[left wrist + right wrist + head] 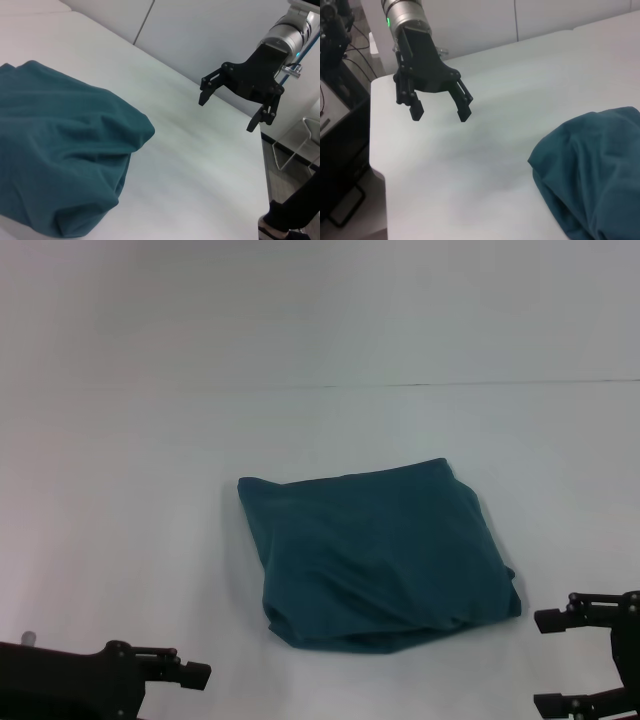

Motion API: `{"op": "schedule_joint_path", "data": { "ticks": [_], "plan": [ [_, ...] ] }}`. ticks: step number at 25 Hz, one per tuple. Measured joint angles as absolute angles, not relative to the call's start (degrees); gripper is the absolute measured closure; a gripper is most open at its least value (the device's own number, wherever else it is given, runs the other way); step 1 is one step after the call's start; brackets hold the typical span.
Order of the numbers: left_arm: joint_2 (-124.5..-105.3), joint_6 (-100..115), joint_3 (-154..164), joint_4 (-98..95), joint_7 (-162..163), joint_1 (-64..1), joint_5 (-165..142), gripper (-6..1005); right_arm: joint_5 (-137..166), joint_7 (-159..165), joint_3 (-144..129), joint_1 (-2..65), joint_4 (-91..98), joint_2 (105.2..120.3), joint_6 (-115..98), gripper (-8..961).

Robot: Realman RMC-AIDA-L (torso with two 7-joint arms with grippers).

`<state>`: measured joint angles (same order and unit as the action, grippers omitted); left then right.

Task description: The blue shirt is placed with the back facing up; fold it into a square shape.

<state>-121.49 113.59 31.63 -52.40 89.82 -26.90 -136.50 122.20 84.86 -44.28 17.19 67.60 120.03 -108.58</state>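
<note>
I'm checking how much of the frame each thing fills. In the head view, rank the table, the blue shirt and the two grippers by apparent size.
1. table
2. blue shirt
3. left gripper and right gripper: both cut off by the frame edge, so I can't rank them against each other.

The blue shirt (pixel 378 555) is seen folded into a rough square, lying flat on the white tabletop (pixel 130 540) near its middle. Only plain dark teal-blue fabric is shown on top; no lettering is visible. The square is turned slightly, but one side still faces the robot. Soft creases are spread across the upper layer, and layered folds are bunched along the near edge, where the cloth is stacked a little thicker.
</note>
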Motion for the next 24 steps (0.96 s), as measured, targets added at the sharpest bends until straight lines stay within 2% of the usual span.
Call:
{"op": "schedule_joint_path", "data": {
  "ticks": [24],
  "plan": [
    [-121.20, 114.20, 32.14, -53.08, 91.08, -27.88, -136.33, 137, 122.16, 85.28, -44.21, 18.51, 66.49, 119.93, -108.65, 22]
  ]
}}
